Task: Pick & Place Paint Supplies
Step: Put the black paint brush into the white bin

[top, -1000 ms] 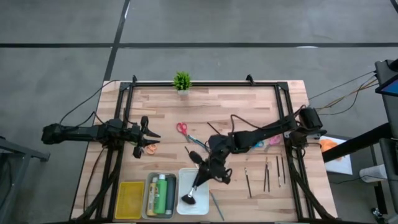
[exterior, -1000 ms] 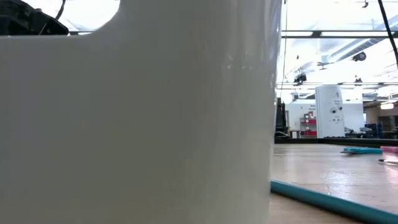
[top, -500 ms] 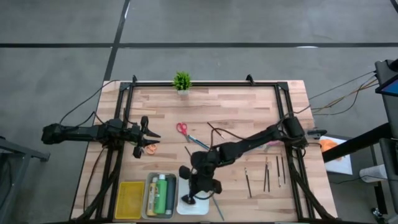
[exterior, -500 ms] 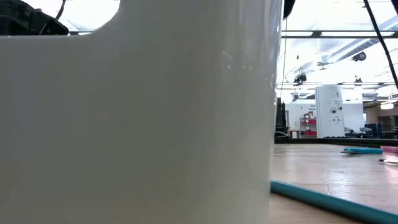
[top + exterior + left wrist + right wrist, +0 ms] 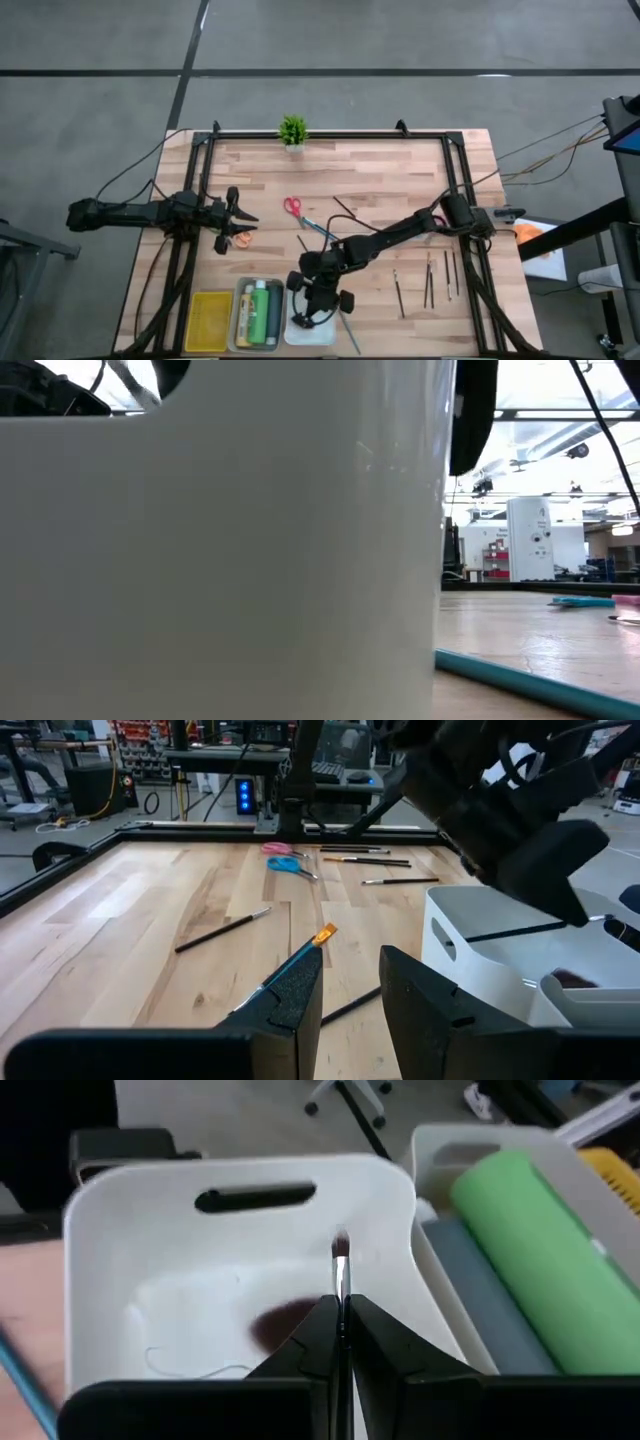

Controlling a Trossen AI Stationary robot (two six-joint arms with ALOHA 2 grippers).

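Observation:
My right gripper [image 5: 313, 303] [image 5: 340, 1306] hangs over the white tray [image 5: 326, 334] [image 5: 150, 1210] at the table's near edge, shut on a thin dark brush [image 5: 300, 319] [image 5: 341, 1270]. The brush's end points into the tray, where a dark patch [image 5: 285, 1322] shows on the floor. A green bottle [image 5: 545, 1250] and a grey-blue bottle [image 5: 470, 1292] lie in the grey tray [image 5: 238, 315] beside it. My left gripper [image 5: 240, 212] [image 5: 350, 975] waits open at the table's left side, holding nothing. My right gripper pinches the brush's thin shaft [image 5: 341, 1285] between its two fingers. The fingers slant down from the table's far right side, and the brush runs along them. Its end reaches down inside the white tray; whether it touches the floor I cannot tell.
Red scissors [image 5: 292, 206], a teal brush [image 5: 318, 228] and pink scissors [image 5: 440, 228] lie mid-table. Several thin brushes [image 5: 430, 280] lie near the right edge, a blue pencil [image 5: 346, 330] beside the white tray. Orange scissors [image 5: 242, 240], a yellow tray [image 5: 208, 320] and a plant [image 5: 293, 130] stand around.
My right gripper has come down and toward the table's near edge with the brush, tipping more steeply, and now hangs low over the white tray. It has stayed shut on the brush.

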